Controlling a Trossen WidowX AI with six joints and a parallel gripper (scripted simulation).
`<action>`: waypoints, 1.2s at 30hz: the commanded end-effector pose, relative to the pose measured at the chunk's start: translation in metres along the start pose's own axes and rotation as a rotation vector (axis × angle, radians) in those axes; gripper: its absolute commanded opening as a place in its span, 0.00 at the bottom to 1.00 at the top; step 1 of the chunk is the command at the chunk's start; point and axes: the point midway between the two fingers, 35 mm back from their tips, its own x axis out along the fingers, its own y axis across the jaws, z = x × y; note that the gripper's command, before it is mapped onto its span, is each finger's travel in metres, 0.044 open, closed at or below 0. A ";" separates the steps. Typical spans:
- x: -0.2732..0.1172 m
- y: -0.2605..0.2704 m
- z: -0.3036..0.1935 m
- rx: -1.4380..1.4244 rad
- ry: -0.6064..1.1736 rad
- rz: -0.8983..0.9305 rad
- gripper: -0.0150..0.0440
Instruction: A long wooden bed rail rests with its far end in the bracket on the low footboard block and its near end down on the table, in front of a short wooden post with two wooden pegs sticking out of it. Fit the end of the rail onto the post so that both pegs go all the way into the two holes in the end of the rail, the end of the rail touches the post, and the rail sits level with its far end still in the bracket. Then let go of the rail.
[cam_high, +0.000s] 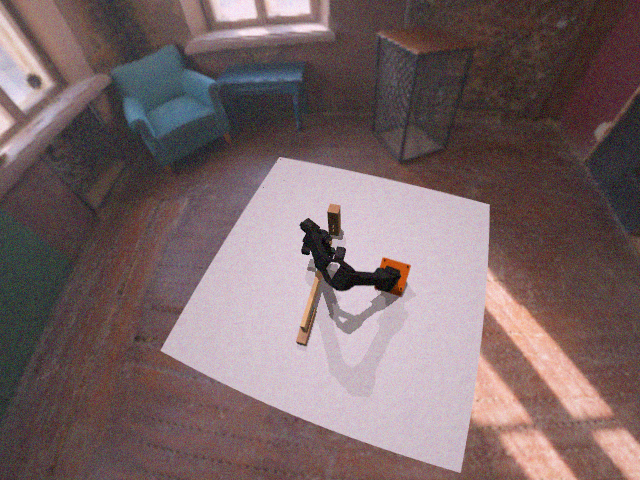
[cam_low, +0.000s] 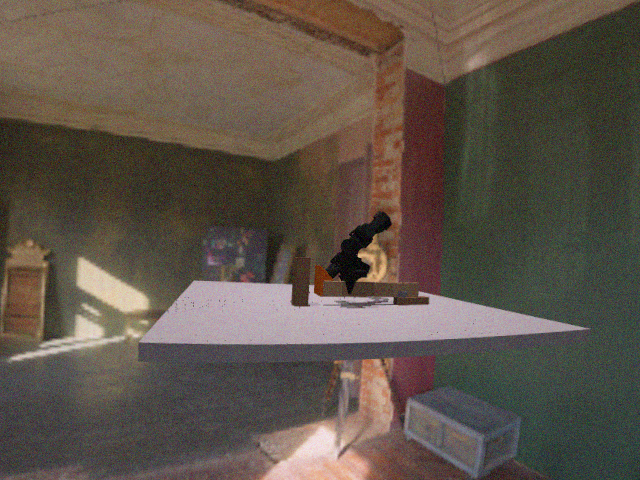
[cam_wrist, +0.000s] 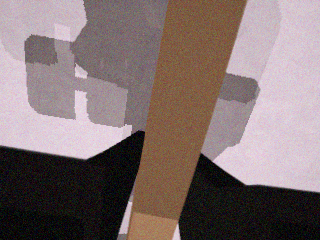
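Observation:
The long wooden rail (cam_high: 310, 304) (cam_low: 382, 289) (cam_wrist: 195, 75) looks about level, its near part raised off the table. Its far end sits over the low footboard block (cam_high: 301, 339) (cam_low: 412, 300); the bracket is too small to judge closely. The upright wooden post (cam_high: 334, 219) (cam_low: 300, 281) stands beyond the rail's near end, with a gap between them in the exterior view. The pegs are too small to make out clearly. My gripper (cam_low: 350, 290) (cam_wrist: 158, 140) is shut on the rail, a finger on each side, nearer the post end. The arm hides that end in the top view.
The arm's orange base plate (cam_high: 404, 268) (cam_low: 320, 280) stands on the white table (cam_high: 248, 320) (cam_low: 232, 325), to the right of the rail in the top view. The arm reaches over from it, and its shadow falls on the table.

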 end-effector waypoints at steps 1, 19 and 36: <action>-0.003 -0.001 -0.003 -0.003 0.004 -0.007 0.25; -0.005 -0.002 -0.008 -0.003 0.005 -0.007 0.25; -0.004 -0.003 -0.013 -0.003 0.005 -0.007 0.25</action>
